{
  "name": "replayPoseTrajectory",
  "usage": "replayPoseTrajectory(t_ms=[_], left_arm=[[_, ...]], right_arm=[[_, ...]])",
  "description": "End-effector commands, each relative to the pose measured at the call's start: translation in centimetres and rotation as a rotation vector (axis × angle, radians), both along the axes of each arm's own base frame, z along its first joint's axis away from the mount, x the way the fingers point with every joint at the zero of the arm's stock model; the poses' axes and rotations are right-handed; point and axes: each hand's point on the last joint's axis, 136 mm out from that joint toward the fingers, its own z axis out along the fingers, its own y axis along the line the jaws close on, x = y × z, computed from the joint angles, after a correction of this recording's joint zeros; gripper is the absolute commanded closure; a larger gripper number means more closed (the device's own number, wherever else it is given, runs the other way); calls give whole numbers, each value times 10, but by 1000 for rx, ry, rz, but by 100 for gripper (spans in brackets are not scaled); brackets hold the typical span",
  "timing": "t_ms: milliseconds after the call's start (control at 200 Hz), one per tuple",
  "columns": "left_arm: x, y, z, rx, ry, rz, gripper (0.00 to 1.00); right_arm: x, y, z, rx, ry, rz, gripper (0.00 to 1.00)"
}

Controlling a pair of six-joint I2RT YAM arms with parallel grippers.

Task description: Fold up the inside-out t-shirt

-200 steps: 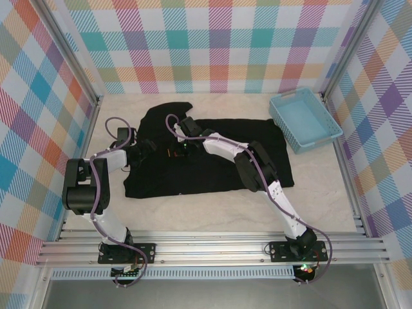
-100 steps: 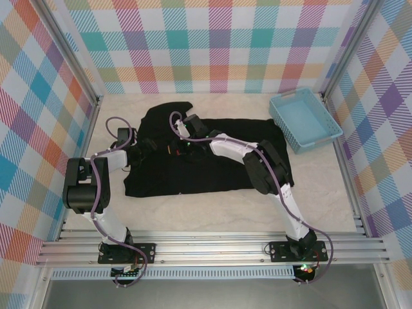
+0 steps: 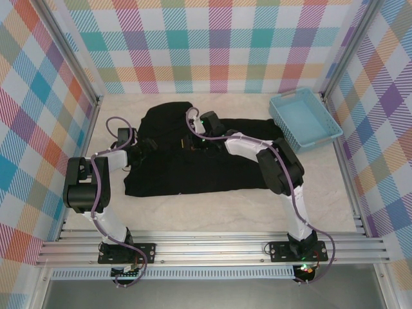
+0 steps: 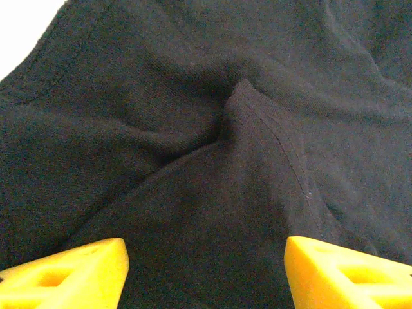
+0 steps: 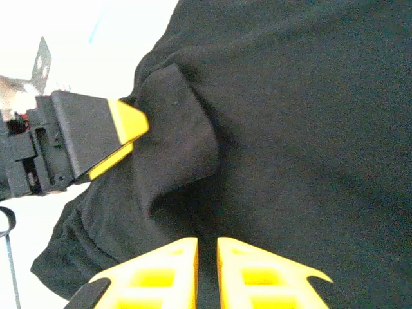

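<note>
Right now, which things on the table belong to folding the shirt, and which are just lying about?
Belongs to the job:
black t-shirt
left gripper
right gripper

Just lying about:
light blue tray, far right of the table

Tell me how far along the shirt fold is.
Done: the t-shirt lies spread out on the table. In hand: left gripper open over a raised ridge of cloth, right gripper nearly closed near it; grip unclear. Left: every fold, since no neat fold shows yet.
</note>
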Motion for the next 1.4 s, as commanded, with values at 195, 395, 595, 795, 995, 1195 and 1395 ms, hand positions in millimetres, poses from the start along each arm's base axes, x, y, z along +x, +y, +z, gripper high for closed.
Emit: replayPoseTrajectory(t_ms=[195, 395, 595, 795, 995, 1195, 1395], left_arm=[[-13, 1, -24, 0, 79, -10, 33], [-12, 0, -24, -5, 81, -11, 33], [-12, 0, -24, -6, 81, -13, 33], [-12, 0, -24, -8, 79, -7, 34], [-13, 3, -21, 3, 72, 7, 33], [-13, 4, -23, 3, 76, 12, 33], [-14, 4, -23, 2, 75, 16, 33]], right_arm=[[5, 21, -9, 4, 69, 18, 65], [5, 50, -34, -39, 124, 34, 62], [-7, 70, -46, -28, 171, 76, 60], [-19, 92, -42, 61, 226, 132, 56], [-15, 98, -21, 114, 175, 149, 80], [-4, 89, 6, 125, 77, 130, 92], [10, 69, 26, 119, -5, 92, 93]])
